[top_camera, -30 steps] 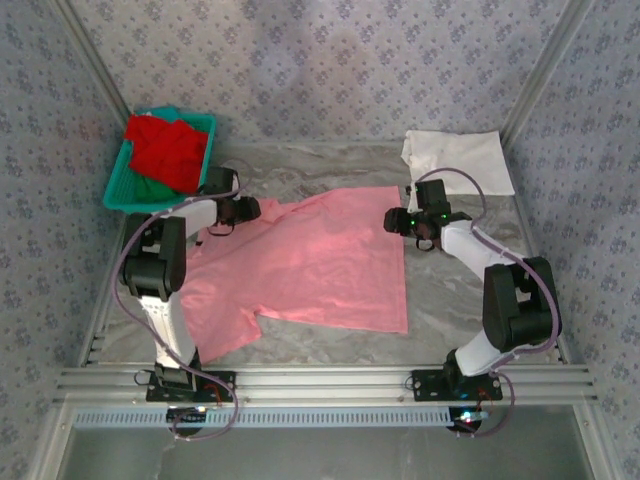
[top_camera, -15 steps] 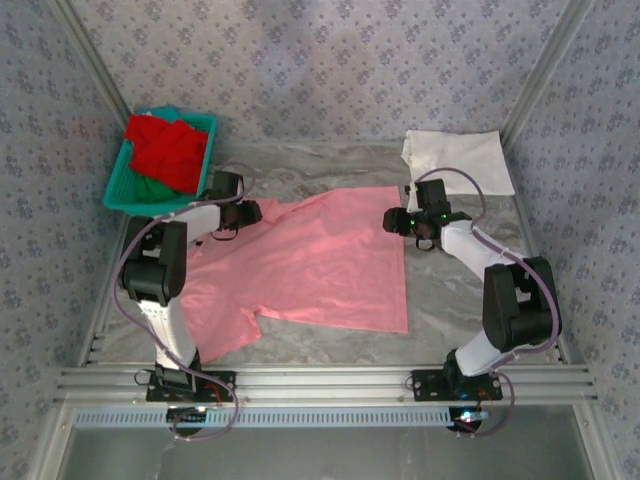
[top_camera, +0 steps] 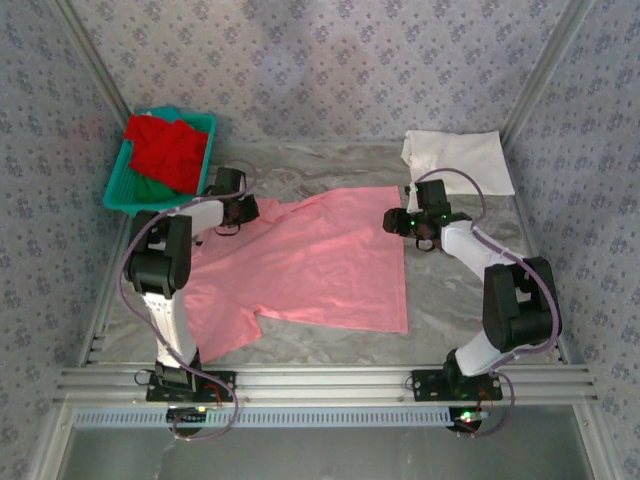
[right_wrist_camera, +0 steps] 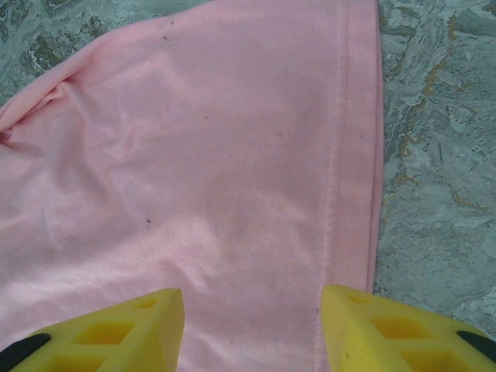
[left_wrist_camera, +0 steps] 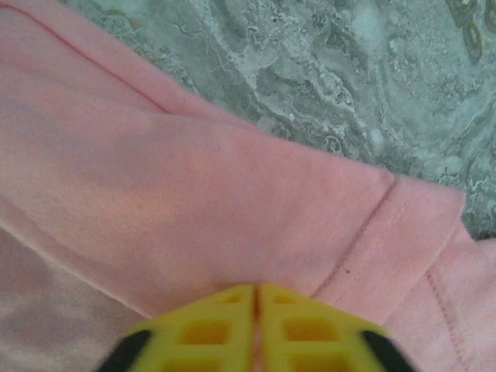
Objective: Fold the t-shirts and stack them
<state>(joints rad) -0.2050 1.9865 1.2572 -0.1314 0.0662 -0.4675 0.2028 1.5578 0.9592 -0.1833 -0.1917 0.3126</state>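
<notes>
Left gripper (left_wrist_camera: 256, 310) pinches shut on the pink t-shirt (top_camera: 310, 265), spread mid-table, at its ten o'clock sleeve. Right gripper (right_wrist_camera: 253, 325) gapes over the two o'clock hem. A one-sided lift would likely drag and bunch the cloth.

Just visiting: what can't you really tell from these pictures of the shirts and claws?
Top view: green t-shirt, mostly buried under the red t-shirt in the basket.
Left wrist view: the shut left gripper hides whether pink t-shirt cloth is pinched.
Right wrist view: open right gripper, cut off by the bottom edge; contact with the cloth unclear.
</notes>
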